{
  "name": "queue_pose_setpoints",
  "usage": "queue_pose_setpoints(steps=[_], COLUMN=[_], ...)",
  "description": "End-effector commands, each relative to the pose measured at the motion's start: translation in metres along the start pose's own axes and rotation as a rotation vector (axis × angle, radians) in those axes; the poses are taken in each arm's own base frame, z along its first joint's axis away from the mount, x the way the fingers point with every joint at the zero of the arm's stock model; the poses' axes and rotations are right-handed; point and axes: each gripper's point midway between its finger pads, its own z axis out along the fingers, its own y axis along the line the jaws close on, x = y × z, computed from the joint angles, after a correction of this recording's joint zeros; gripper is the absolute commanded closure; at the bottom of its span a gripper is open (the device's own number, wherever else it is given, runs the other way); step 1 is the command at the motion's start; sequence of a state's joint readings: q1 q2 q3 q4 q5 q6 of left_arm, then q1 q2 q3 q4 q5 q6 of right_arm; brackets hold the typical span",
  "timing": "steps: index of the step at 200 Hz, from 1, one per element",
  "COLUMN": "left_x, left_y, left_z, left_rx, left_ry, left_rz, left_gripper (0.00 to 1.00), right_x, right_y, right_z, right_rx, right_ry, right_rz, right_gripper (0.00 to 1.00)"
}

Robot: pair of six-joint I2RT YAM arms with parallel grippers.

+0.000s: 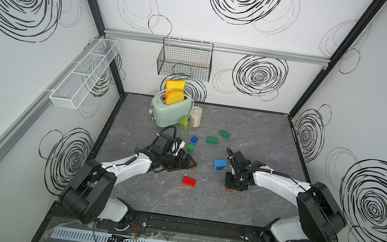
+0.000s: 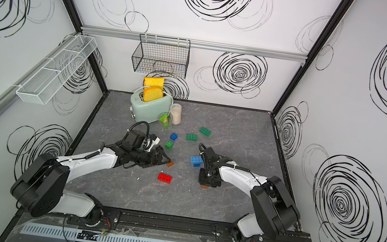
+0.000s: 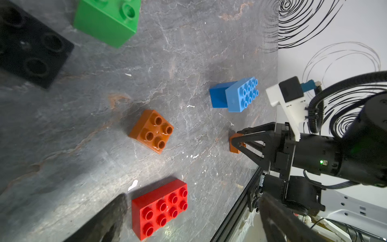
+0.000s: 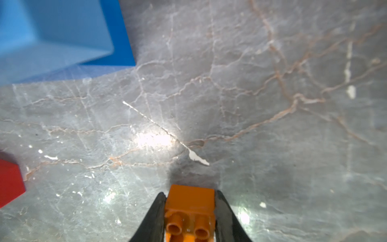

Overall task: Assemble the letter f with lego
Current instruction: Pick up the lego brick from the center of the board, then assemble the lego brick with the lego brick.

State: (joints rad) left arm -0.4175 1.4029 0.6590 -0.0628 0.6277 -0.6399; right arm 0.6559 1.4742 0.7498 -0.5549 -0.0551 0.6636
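Two orange bricks are present. Only the right wrist view shows clearly the held orange brick, pinched between the narrow jaws of the right gripper. The left wrist view alone shows a black brick near a green square brick. It also shows the free orange brick, the red brick, and a light blue brick on a dark blue brick. In both top views the left gripper stands wide and holds nothing, and green oblong bricks lie farther back. The table is grey and marbled, the walls are white with black swirls, and a toaster stands at the back.
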Motion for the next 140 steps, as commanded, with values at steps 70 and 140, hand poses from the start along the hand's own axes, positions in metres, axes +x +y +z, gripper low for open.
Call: queue_pose_setpoints(steps=[70,140], left_x=[-0.008,-0.009], left_y=[-0.013,-0.05], left_z=[0.003,0.035], left_rx=[0.037,0.146], left_ry=[0.001,0.029], left_rz=[0.031,0.087], left_gripper=[0.0,0.0], right_x=[-0.039,-0.097], right_y=[0.022,0.068], right_z=[-0.079,-0.089], right_rx=[-0.015,-0.086], right_ry=[-0.104,-0.141], right_rz=[-0.087,-0.136], right_gripper=[0.67,0.67])
